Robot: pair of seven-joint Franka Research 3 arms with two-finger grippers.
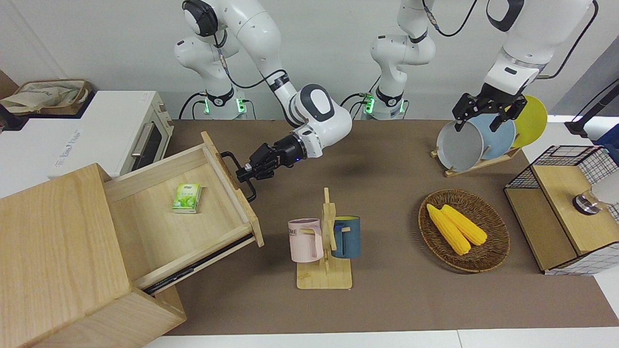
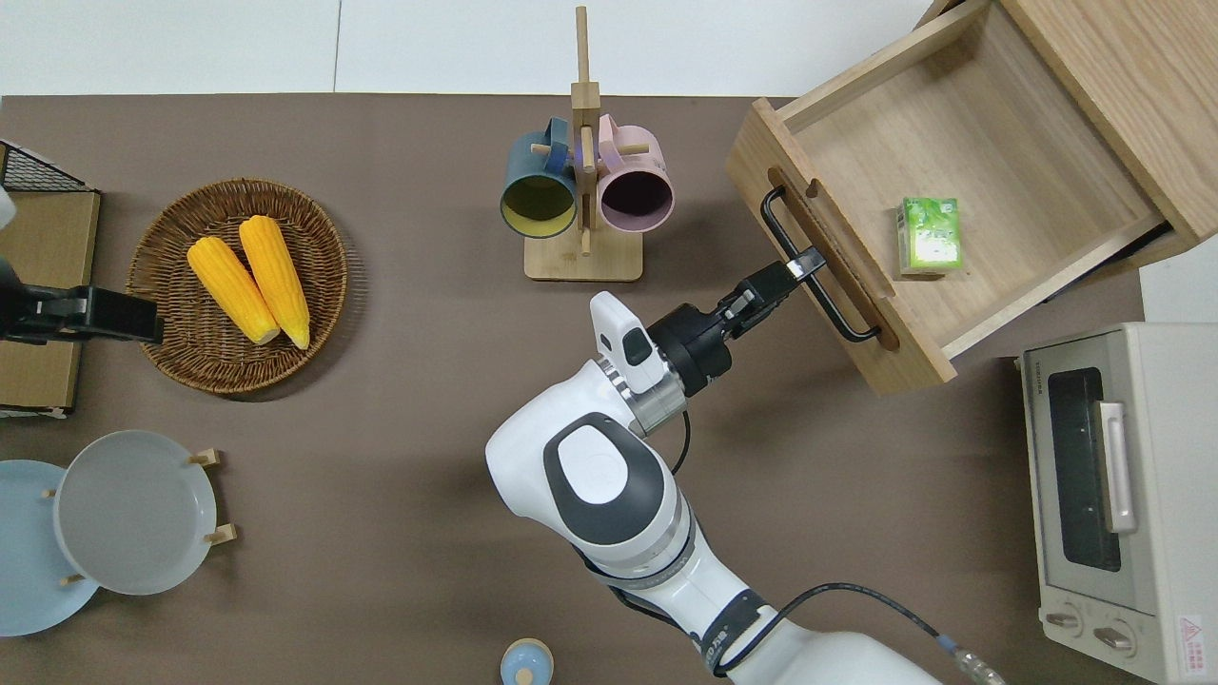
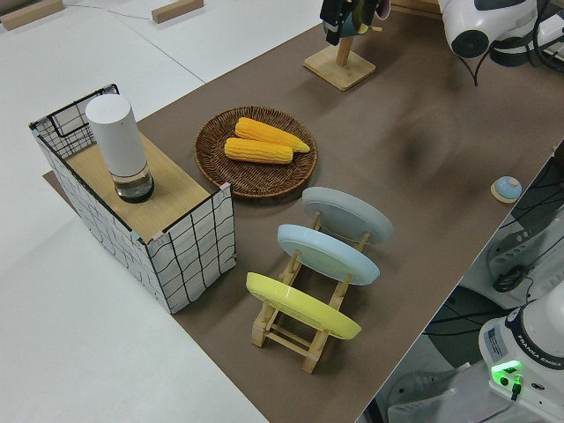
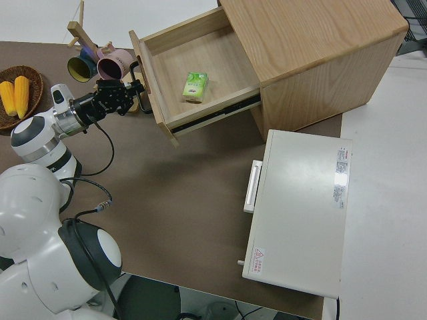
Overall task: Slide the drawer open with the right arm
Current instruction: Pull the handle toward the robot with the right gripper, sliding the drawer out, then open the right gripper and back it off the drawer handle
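Note:
The light-wood drawer (image 1: 159, 232) stands pulled far out of the big cabinet (image 1: 53, 251), its front panel angled toward the table's middle. My right gripper (image 1: 245, 172) is shut on the drawer's black bar handle (image 1: 249, 193), near the handle's middle. In the overhead view the right gripper (image 2: 799, 266) holds the handle (image 2: 837, 309) just outside the drawer (image 2: 999, 143). A small green packet (image 1: 187, 198) lies on the drawer floor. The right side view shows the drawer (image 4: 200, 53) and the right gripper (image 4: 130, 90). The left arm is parked, its gripper (image 1: 486, 116) open.
A wooden mug rack (image 1: 324, 270) with a pink and a blue mug stands close to the drawer's front corner. A wicker basket (image 1: 483, 261) with corn, a plate rack (image 1: 476, 164), a wire-grid box (image 1: 566, 208) and a white toaster oven (image 1: 96, 135) are also on the table.

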